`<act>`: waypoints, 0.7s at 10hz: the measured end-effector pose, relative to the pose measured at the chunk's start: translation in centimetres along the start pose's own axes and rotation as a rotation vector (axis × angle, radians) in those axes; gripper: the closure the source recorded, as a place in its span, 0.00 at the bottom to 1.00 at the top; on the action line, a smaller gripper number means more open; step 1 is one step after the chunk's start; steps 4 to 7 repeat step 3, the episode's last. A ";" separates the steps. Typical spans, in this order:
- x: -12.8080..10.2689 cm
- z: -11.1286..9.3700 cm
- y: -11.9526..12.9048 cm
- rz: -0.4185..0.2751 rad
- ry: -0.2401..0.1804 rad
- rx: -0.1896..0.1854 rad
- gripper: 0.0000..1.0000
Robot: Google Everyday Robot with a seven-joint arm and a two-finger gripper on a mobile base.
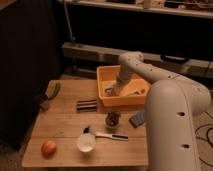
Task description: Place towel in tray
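The gripper (113, 90) reaches down inside the tray (102, 80), at its left end, with the white arm (142, 70) bent over the far wall. A pale patch low in the tray by the gripper is probably the towel (131, 89), though its outline is unclear. Whether the gripper has hold of the cloth or has let it go cannot be told.

Judging by this, the placing step is at or close to its end. The next move calls for the cloth to be free on the tray floor and the arm to lift straight up clear of the walls.

The wooden desk (65, 125) also carries an apple (48, 148) at the near left, a white bowl (86, 142), a dark blue sponge (136, 119) right of centre, and something green (53, 90) at the far left. Beyond the desk the room is dim, with dark shelving and cables.
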 end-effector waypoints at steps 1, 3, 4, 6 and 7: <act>-0.3 -0.2 0.0 -0.007 0.001 0.003 0.20; -0.1 -0.2 0.0 -0.006 0.005 0.003 0.20; -0.1 -0.2 0.0 -0.006 0.005 0.003 0.20; -0.1 -0.2 0.0 -0.006 0.005 0.003 0.20; -0.1 -0.2 0.0 -0.006 0.005 0.003 0.20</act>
